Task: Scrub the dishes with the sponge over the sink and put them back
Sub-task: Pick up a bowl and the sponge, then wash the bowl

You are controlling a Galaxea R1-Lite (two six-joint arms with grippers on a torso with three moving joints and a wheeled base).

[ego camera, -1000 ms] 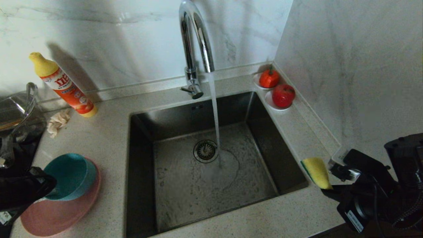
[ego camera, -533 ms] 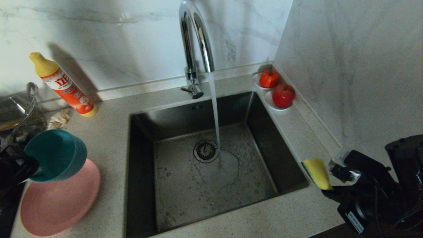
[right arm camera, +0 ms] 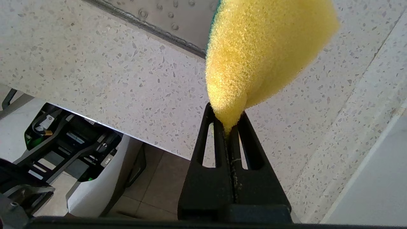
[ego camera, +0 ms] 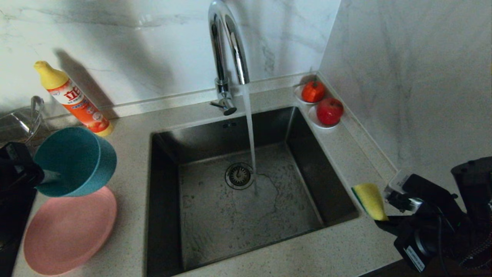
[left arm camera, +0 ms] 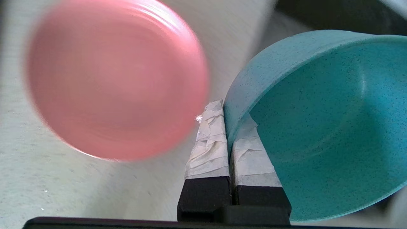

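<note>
The bowl (left arm camera: pixel 318 121), clamped only by its rim in the left jaws (left arm camera: pixel 233 116), was held above the plate (ego camera: pixel 69 231) and might slip; the sponge (right arm camera: pixel 264 54) was pinched in the right jaws (right arm camera: pixel 227 127) beside the sink (ego camera: pixel 246 184).

Head camera looks down; left wrist closely shares its pink plate (ego camera: pixel 69 231).

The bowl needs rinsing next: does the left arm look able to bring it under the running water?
Probably yes: the left gripper pinches the bowl by its rim, above the plate, and nothing stands between it and the sink.
</note>
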